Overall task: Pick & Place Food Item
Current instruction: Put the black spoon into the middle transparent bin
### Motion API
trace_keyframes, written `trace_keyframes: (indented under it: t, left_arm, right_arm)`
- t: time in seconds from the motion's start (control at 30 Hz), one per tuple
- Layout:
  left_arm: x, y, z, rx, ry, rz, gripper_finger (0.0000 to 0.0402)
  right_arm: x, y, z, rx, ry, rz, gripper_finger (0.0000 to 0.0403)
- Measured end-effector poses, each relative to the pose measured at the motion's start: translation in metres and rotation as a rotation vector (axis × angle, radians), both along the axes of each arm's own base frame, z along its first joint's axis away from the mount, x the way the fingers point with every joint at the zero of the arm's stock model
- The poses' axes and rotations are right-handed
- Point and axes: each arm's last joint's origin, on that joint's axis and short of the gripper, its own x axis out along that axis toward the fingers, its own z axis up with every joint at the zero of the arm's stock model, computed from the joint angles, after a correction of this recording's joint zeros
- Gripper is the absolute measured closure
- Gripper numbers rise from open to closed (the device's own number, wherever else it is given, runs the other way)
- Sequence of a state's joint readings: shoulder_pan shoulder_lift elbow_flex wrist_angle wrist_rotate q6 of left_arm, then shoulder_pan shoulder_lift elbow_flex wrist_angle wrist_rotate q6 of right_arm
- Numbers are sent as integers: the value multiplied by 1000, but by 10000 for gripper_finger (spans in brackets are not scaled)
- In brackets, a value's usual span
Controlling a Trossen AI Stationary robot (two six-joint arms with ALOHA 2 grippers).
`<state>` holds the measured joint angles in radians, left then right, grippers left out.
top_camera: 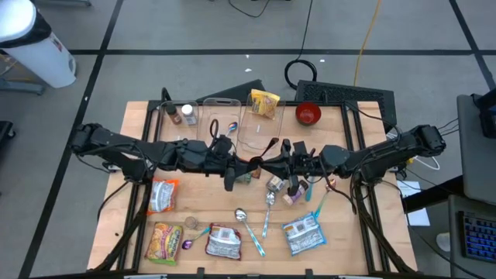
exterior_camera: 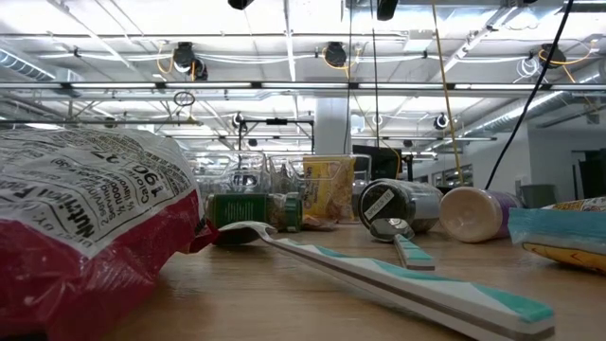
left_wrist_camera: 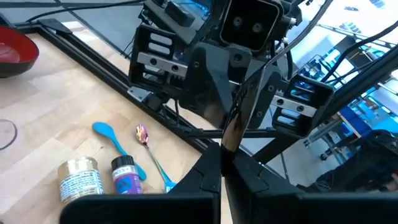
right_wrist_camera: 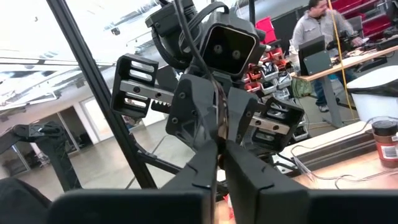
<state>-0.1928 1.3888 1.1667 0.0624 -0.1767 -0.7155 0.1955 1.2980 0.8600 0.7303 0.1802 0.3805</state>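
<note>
We see both grippers, left [top_camera: 256, 167] & right [top_camera: 263, 167], meet mid-table [top_camera: 349, 232], fingers pinched shut on a thin dark spoon btwn them.

A red bowl [top_camera: 308, 114] sat near the far edge of the wooden table [top_camera: 349, 225]. A metal spoon [top_camera: 246, 225] and a teal-and-white-handled one [top_camera: 266, 219] lay toward the near side. A person [right_wrist_camera: 317, 34] stood at a desk in the room behind.
</note>
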Motion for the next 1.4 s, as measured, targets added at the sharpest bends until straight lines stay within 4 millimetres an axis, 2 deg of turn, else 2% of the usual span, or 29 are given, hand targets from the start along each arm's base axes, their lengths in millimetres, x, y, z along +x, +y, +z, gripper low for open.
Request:
trace_keyframes:
  t: [0.53,1.4]
  left_arm:
    - [0,1,0,-13,5,-5,395]
    - [1,3,1,-3,-8,-35,273]
  right_arm:
    - [1,-5,0,-2,2,-13,402]
    - [3,-13,-2,-39,16,-6,402]
